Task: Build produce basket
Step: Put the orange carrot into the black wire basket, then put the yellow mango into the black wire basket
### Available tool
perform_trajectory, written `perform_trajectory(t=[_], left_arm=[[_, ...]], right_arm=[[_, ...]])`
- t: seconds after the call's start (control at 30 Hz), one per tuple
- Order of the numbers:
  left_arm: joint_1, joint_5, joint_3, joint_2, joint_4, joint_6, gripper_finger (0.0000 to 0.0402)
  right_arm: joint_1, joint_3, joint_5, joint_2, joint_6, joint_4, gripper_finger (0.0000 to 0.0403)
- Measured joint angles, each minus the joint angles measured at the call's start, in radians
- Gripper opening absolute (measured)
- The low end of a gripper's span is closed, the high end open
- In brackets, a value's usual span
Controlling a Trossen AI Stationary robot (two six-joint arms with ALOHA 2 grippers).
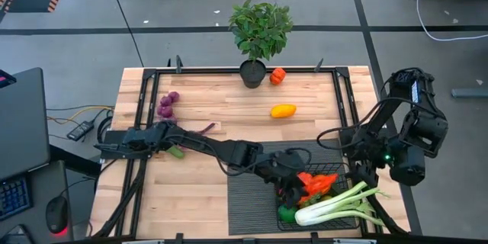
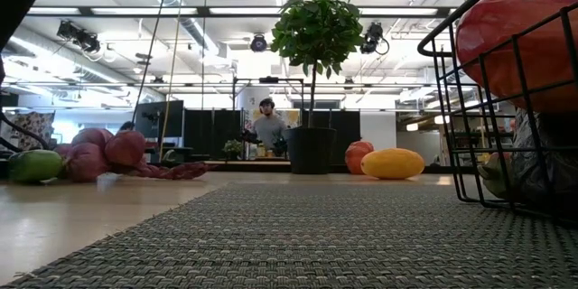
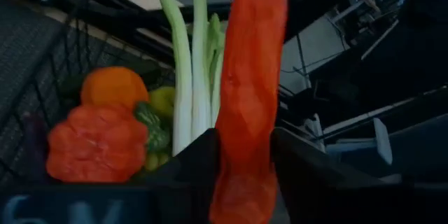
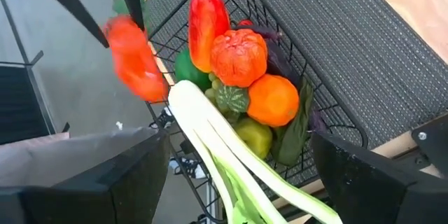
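On the desk's (image 1: 198, 198) left side, purple grapes (image 1: 167, 105) and a small green vegetable (image 1: 177, 152) are seen lying loose; farther right, beside the potted plant (image 1: 259, 27), an orange-red pepper (image 1: 277, 75) and a yellow one (image 1: 283, 110) remain outside the basket (image 1: 335, 169); the left gripper (image 1: 299, 184) is held over the basket on the ribbed mat (image 1: 252, 198), an orange carrot (image 3: 248, 91) standing between its fingers, though it cannot be told whether the grip is loosened; the carrot is best lowered close above the leek (image 1: 335, 206) and peppers before release, so that it does not roll out; the right gripper (image 4: 238, 175) is spread wide, empty, beside the basket.
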State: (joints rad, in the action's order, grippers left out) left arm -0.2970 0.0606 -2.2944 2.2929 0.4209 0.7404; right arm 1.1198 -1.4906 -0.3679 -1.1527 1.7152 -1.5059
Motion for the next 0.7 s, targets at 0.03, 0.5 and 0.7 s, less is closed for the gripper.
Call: perform_trajectory(t=[0.03,0.5,0.7], left_arm=[[0.0,0.0,0.0,0.0,0.004,0.005,0.0163],[0.071,0.0,0.001,-0.047,0.211,-0.029,0.0276],[0.155,-0.005,0.001,-0.106,0.462,-0.069,0.0249]], right_arm=[[0.0,0.0,0.0,0.0,0.009,0.0,0.0346],[0.0,0.0,-0.034,-0.03,0.05,0.031,0.0346],[0.0,0.0,-0.034,-0.06,0.03,0.031,0.0346]])
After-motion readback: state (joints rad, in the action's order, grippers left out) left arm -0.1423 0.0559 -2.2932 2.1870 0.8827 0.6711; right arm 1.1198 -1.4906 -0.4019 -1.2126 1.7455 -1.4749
